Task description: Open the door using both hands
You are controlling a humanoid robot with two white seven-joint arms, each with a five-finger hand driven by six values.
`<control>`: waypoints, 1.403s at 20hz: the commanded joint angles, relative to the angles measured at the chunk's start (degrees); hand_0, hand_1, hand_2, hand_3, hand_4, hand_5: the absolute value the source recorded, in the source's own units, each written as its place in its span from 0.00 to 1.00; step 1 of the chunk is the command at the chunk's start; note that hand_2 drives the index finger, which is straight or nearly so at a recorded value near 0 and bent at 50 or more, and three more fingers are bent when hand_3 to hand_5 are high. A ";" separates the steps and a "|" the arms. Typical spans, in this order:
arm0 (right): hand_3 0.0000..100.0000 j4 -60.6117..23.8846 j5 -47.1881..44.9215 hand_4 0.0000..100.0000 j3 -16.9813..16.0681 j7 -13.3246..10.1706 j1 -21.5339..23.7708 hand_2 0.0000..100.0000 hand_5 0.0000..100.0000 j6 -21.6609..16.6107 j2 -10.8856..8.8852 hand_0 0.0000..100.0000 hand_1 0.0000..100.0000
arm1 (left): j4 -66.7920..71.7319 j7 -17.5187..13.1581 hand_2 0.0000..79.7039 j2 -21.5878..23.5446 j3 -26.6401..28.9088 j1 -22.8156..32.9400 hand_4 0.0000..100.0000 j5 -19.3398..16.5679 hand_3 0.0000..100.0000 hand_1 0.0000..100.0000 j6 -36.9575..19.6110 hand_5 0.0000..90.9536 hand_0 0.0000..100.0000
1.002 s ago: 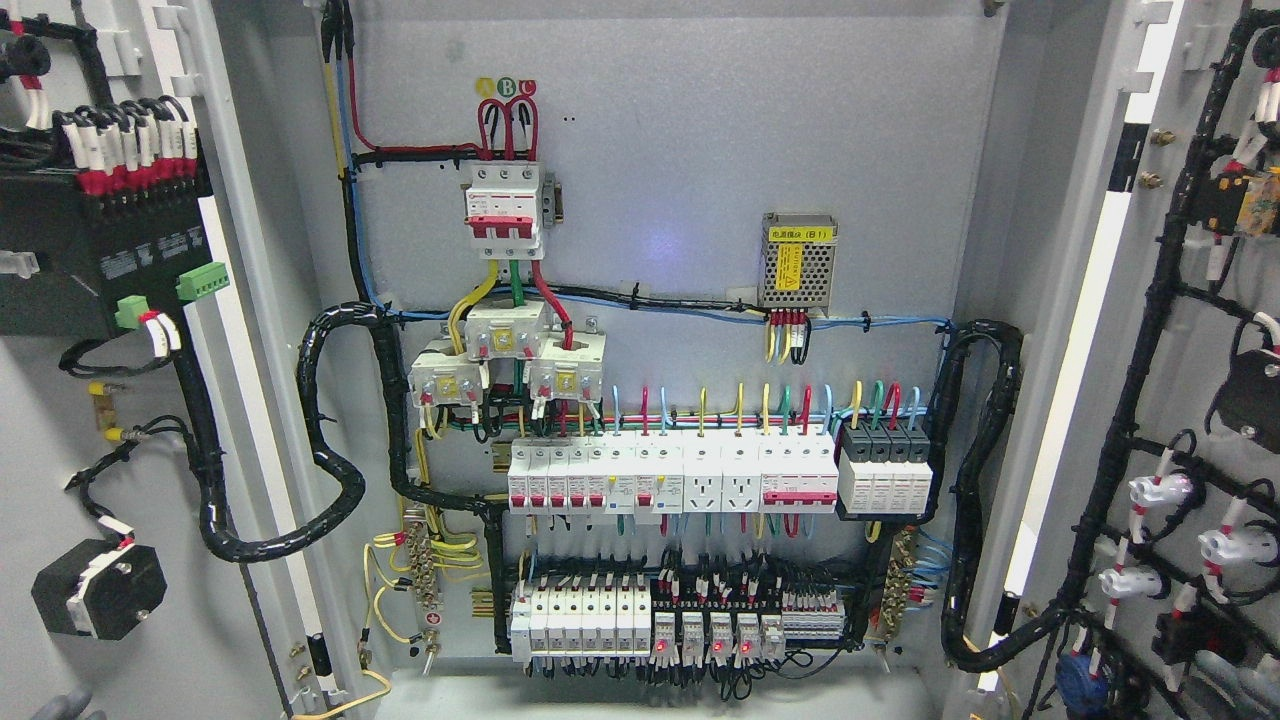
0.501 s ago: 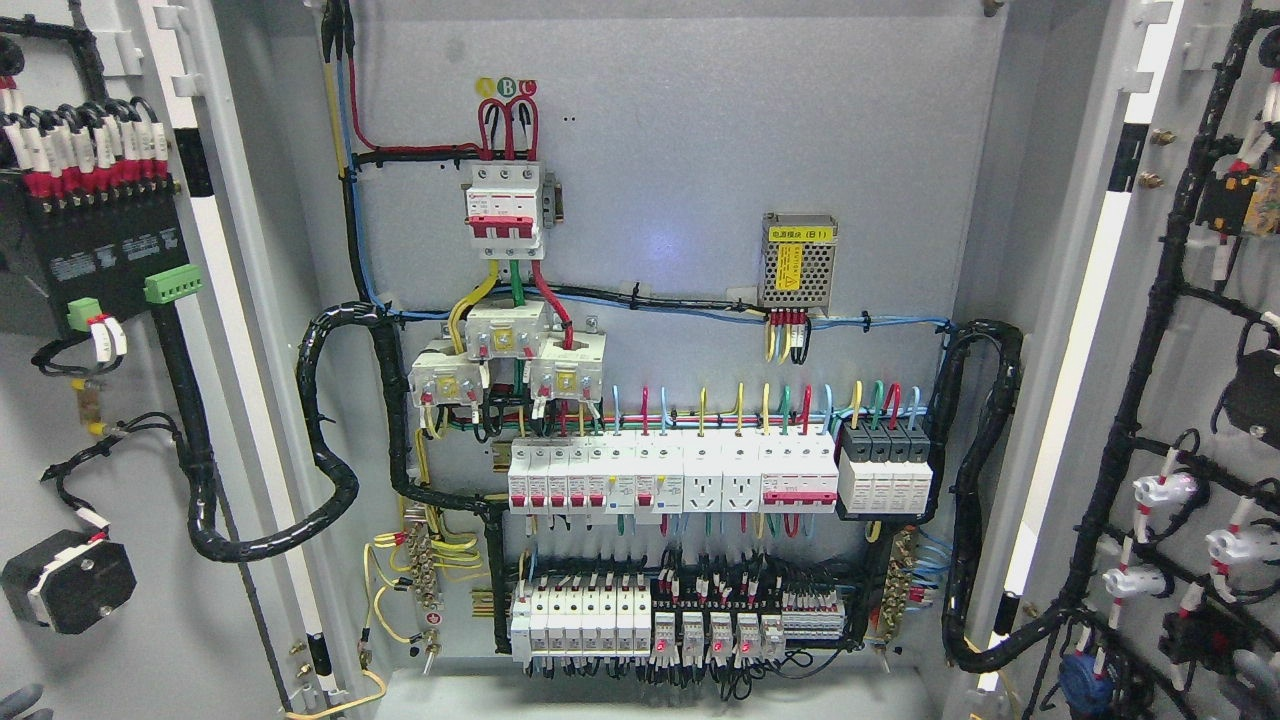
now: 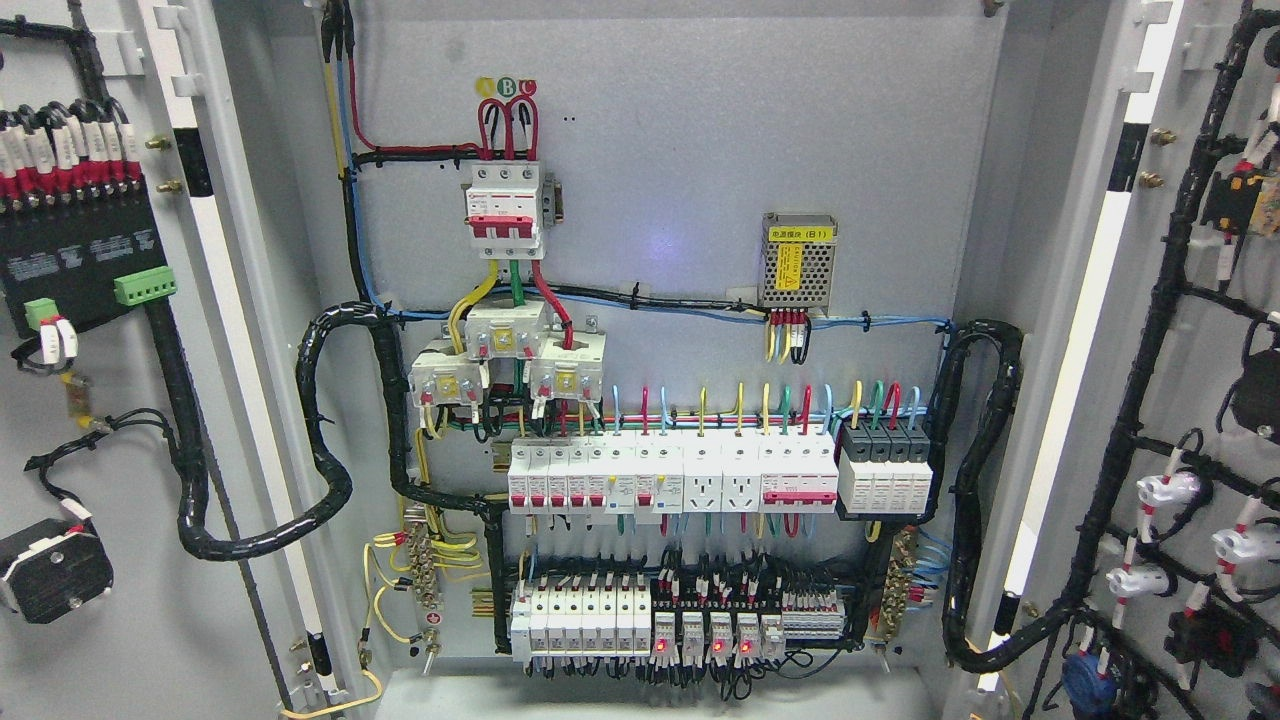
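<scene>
Both cabinet doors swung wide: left door [image 3: 110, 420] at frame left, right door [image 3: 1190, 330] at frame right, inner faces w/ wiring toward me. Only a gripper tip in my view, at bottom right edge, so grip state can't be told. Btwn doors: back panel [image 3: 700, 150]; red 3-pole breaker [image 3: 505, 205] top; perforated PSU [image 3: 797, 262] right of it; white breaker row [image 3: 672, 475] mid; black corrugated harness [image 3: 330, 440] looping to left door.

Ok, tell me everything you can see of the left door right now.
The left door stands swung wide open, its grey painted-metal inner face toward the camera. A black terminal block with red-and-white wire ends and green connectors sits near the top; a black round-cornered component is mounted lower down. A black wrapped cable loom loops from it into the cabinet. No robot hand shows on it.
</scene>
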 commanded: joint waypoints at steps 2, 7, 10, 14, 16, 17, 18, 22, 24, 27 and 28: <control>0.00 0.34 -0.02 0.00 -1.45 -0.12 1.06 0.00 0.00 -0.04 3.54 0.00 0.00 | 5.74 0.07 0.00 3.50 2.03 -1.46 0.00 2.62 0.00 0.00 0.03 0.00 0.00; 0.00 0.43 -0.02 0.00 -3.03 -0.21 2.56 0.00 0.00 -0.12 4.51 0.00 0.00 | 6.88 0.07 0.00 3.77 2.03 -1.99 0.00 2.97 0.00 0.00 0.03 0.00 0.00; 0.00 0.95 -0.02 0.00 -3.91 -0.21 2.56 0.00 0.00 -0.04 6.70 0.00 0.00 | 8.38 0.07 0.00 4.29 2.03 -2.78 0.00 4.20 0.00 0.00 0.12 0.00 0.00; 0.00 1.04 -0.02 0.00 -4.09 -0.21 2.56 0.00 0.00 -0.12 7.67 0.00 0.00 | 8.91 0.07 0.00 4.73 2.03 -2.96 0.00 4.38 0.00 0.00 0.12 0.00 0.00; 0.00 1.04 -0.02 0.00 -5.14 -0.21 2.56 0.00 0.00 -0.12 7.76 0.00 0.00 | 8.91 0.07 0.00 4.82 2.03 -2.96 0.00 4.47 0.00 0.00 0.12 0.00 0.00; 0.00 0.96 -0.02 0.00 -5.14 -0.21 2.65 0.00 0.00 -0.12 7.76 0.00 0.00 | 8.91 0.07 0.00 4.82 2.03 -2.96 0.00 4.47 0.00 0.00 0.12 0.00 0.00; 0.00 0.96 -0.02 0.00 -5.14 -0.21 2.65 0.00 0.00 -0.12 7.67 0.00 0.00 | 8.82 0.07 0.00 4.82 1.95 -2.96 0.00 4.55 0.00 0.00 0.12 0.00 0.00; 0.00 0.08 0.06 0.00 -4.53 -0.21 2.83 0.00 0.00 -0.21 7.15 0.00 0.00 | 8.47 0.07 0.00 5.08 1.95 -3.04 0.00 4.64 0.00 0.00 0.12 0.00 0.00; 0.00 -0.62 0.06 0.00 -4.35 -0.13 3.44 0.00 0.00 -0.21 6.88 0.00 0.00 | 8.12 0.07 0.00 5.26 1.95 -2.87 0.00 5.08 0.00 0.00 0.12 0.00 0.00; 0.00 -1.24 0.06 0.00 -3.91 -0.12 4.23 0.00 0.00 -0.21 4.96 0.00 0.00 | 7.33 0.07 0.00 5.70 1.77 -2.52 0.00 5.17 0.00 0.00 0.03 0.00 0.00; 0.00 -1.24 0.06 0.00 -3.83 -0.12 4.23 0.00 0.00 -0.30 4.17 0.00 0.00 | 6.72 0.07 0.00 5.70 1.68 -2.26 0.00 5.17 0.00 0.00 0.03 0.00 0.00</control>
